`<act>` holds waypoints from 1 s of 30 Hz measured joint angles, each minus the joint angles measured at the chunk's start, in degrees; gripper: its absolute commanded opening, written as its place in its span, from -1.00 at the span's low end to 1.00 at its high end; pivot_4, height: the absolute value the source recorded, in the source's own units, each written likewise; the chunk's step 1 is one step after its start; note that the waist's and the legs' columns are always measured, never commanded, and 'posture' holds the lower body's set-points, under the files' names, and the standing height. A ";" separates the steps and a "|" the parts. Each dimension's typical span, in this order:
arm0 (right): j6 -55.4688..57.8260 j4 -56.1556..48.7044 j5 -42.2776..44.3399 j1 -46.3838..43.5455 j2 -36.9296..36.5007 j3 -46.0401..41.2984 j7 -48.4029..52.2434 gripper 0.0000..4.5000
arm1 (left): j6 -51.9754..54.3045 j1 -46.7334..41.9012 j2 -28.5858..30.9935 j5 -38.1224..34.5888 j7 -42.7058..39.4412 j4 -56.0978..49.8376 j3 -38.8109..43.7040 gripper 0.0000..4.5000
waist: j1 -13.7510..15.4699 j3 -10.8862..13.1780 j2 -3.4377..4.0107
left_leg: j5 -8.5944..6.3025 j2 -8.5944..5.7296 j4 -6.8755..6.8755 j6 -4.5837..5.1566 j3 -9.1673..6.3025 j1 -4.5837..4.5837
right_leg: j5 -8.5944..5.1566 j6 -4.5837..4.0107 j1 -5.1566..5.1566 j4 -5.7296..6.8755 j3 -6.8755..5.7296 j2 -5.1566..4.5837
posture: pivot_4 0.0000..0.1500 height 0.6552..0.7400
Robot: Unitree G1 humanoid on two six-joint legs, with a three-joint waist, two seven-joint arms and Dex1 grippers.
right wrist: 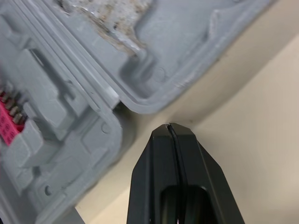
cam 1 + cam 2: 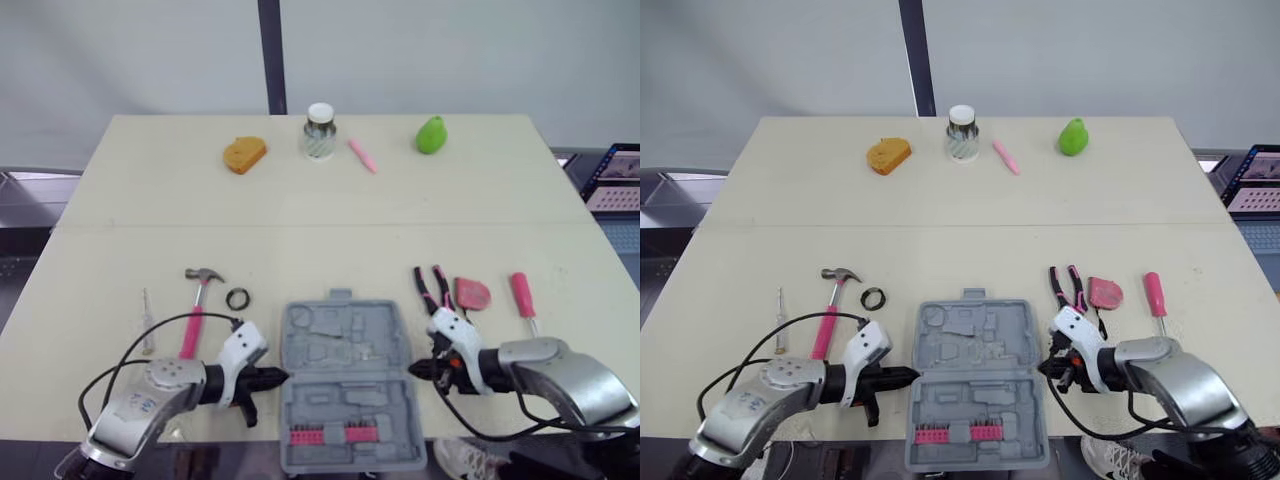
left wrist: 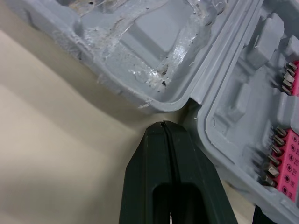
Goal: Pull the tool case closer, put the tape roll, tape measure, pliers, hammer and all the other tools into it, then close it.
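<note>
Pale bench [image 2: 320,240] is carrying everything. The grey tool case [image 2: 345,385] is lying open and flat at the near edge, between the two arms, lid half away from the robot and its moulded recesses showing empty. The left gripper [image 2: 283,376] and right gripper [image 2: 413,371] are pointing inward at the case's two sides, level with the hinge line. Both wrist views are showing the jaws pressed together and pinching nothing, tips just beside the hinge corners; contact cannot be told. Judging by this, the shut tips are serving as pushers bracing the case from both sides, to drag or square it, not to grasp. With the case this near, the pull is looking done or nearly so. No loose tool is sitting in it yet. The hammer [image 2: 195,310], pink-handled, is lying to the case's left. The pliers [image 2: 432,290] are lying to its right, with a pink-handled screwdriver [image 2: 522,297] further right. Between those two is a pink-red rounded item, taken to be the tape measure [image 2: 473,294]. The tape roll [image 2: 238,298], a small black ring, is resting just beside the hammer, and a thin driver [image 2: 147,320] is lying well left. A pink bit rack [image 2: 330,434] is sitting in the case's near half. No brand or writing is readable anywhere.
</note>
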 measured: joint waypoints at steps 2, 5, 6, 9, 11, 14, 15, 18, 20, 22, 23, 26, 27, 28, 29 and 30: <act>-0.34 0.20 0.22 0.19 -0.34 -0.07 0.00 -1.00 | 0.09 0.48 0.60 -0.58 -0.15 0.03 1.12 -0.98 | 0.00 0.00 0.00 | 0.00 0.00 0.00 0.00 0.00 0.00 | 0.00 0.00 0.00 0.00 0.00 0.00 | 1.00 -0.06; -0.57 0.30 0.36 0.80 -1.63 -1.86 0.02 -1.00 | 0.00 1.58 2.12 -1.11 -0.65 0.03 3.28 -0.98 | 0.01 0.00 0.00 | 0.00 0.00 0.00 0.00 0.01 0.00 | 0.00 0.00 0.00 -0.01 0.01 -0.01 | 1.00 -0.06; -0.80 0.30 0.54 1.06 -2.36 -2.42 0.10 -1.00 | -0.17 2.11 2.46 -1.37 -0.86 0.01 4.23 -0.98 | 0.01 0.00 0.00 | 0.00 0.00 0.00 0.00 0.01 0.00 | 0.00 0.00 -0.01 -0.01 0.01 -0.01 | 1.00 -0.06; -1.54 0.23 1.62 2.33 -4.14 -4.65 0.98 -1.00 | -1.33 3.70 3.88 -3.12 -2.46 -0.19 7.42 -0.98 | 0.07 0.00 0.00 | 0.00 0.00 0.00 0.00 0.00 -0.01 | 0.00 0.00 -0.01 -0.05 0.00 -0.04 | 1.00 -0.06; -1.93 0.08 2.29 3.36 -5.50 -6.52 1.87 -1.00 | -2.44 4.16 4.92 -4.30 -3.80 -0.65 10.07 -0.98 | 0.15 0.00 0.00 | -0.01 -0.01 0.00 0.00 0.00 -0.01 | 0.00 0.00 0.00 -0.10 0.00 -0.06 | 1.00 -0.06; -3.07 -1.28 4.56 6.21 -7.74 -10.24 4.25 -1.00 | -4.10 4.18 6.20 -6.45 -5.62 -1.34 14.08 -0.98 | 0.15 0.01 0.00 | -0.02 -0.01 -0.01 0.01 -0.01 -0.01 | 0.00 0.00 0.00 -0.09 -0.01 -0.06 | 1.00 -0.06; -3.44 -2.10 5.47 7.33 -8.42 -11.81 5.24 -1.00 | -5.27 4.22 6.31 -7.01 -6.17 -1.51 15.69 -0.98 | 0.11 0.01 0.00 | -0.01 -0.01 -0.01 0.01 0.00 -0.01 | 0.00 0.00 0.01 -0.09 -0.01 -0.06 | 1.00 -0.06; -5.56 -3.92 8.37 11.43 -9.10 -17.99 8.27 -1.00 | -11.51 4.92 5.53 -8.38 -8.31 -1.55 20.92 -0.98 | 0.12 0.01 0.00 | -0.01 0.00 -0.03 0.01 0.00 0.01 | 0.00 0.00 0.04 -0.09 -0.03 -0.05 | 1.00 -0.06; -6.54 -4.83 9.70 13.53 -9.35 -21.65 9.52 -1.00 | -14.88 6.09 5.40 -8.87 -9.64 -0.81 23.48 -0.98 | 0.13 0.01 0.00 | -0.02 0.00 -0.03 0.01 0.00 0.02 | 0.00 0.00 0.07 -0.10 -0.04 -0.04 | 1.00 -0.06; -7.62 -5.81 10.77 16.77 -9.37 -25.52 10.50 -1.00 | -18.25 8.26 5.14 -8.89 -11.11 0.22 25.17 -0.98 | 0.11 0.01 0.00 | -0.02 0.00 -0.06 0.02 0.00 0.03 | 0.00 0.00 0.07 -0.10 -0.04 -0.04 | 1.00 -0.06; -8.25 -6.78 11.11 18.71 -9.30 -27.48 10.81 -1.00 | -20.03 9.81 4.55 -8.90 -11.89 0.53 26.19 -0.98 | 0.10 0.01 0.00 | -0.03 0.00 -0.08 0.03 0.01 0.03 | 0.00 0.00 0.07 -0.10 -0.03 -0.03 | 1.00 -0.06; -8.70 -9.16 13.79 21.89 -6.25 -31.90 10.61 -1.00 | -24.63 12.78 3.32 -8.99 -13.96 2.75 27.71 -0.98 | 0.14 0.01 -0.02 | -0.04 0.00 -0.07 0.04 0.01 0.05 | 0.00 0.00 0.08 -0.17 -0.02 -0.04 | 1.00 -0.06; -8.63 -9.58 14.43 22.52 -5.67 -32.35 10.59 -1.00 | -25.43 13.47 2.92 -8.99 -14.28 3.16 28.05 -0.98 | 0.14 0.01 -0.02 | -0.04 0.00 -0.08 0.04 0.00 0.05 | 0.00 0.00 0.08 -0.20 -0.01 -0.04 | 1.00 -0.06; -8.09 -10.39 15.48 24.17 -4.58 -33.43 10.08 -1.00 | -27.26 14.18 1.94 -8.95 -14.64 4.44 28.19 -0.98 | 0.13 0.01 -0.02 | -0.05 0.00 -0.07 0.05 0.02 0.05 | 0.00 0.00 0.08 -0.28 0.01 -0.06 | 1.00 -0.06; -7.82 -10.78 15.82 24.85 -3.99 -33.76 9.55 -1.00 | -28.24 14.65 1.39 -8.91 -14.64 4.63 28.33 -0.98 | 0.19 0.01 -0.04 | -0.06 0.00 -0.07 0.06 -0.01 0.05 | 0.00 0.00 0.10 -0.28 -0.01 -0.08 | 1.00 -0.06; -7.70 -11.28 16.11 25.79 -3.18 -34.08 9.01 -1.00 | -29.42 15.45 0.70 -8.85 -14.67 4.64 28.43 -0.98 | 0.23 0.00 -0.06 | -0.10 0.00 -0.06 0.06 -0.02 0.05 | 0.00 0.00 0.10 -0.30 0.00 -0.10 | 1.00 -0.06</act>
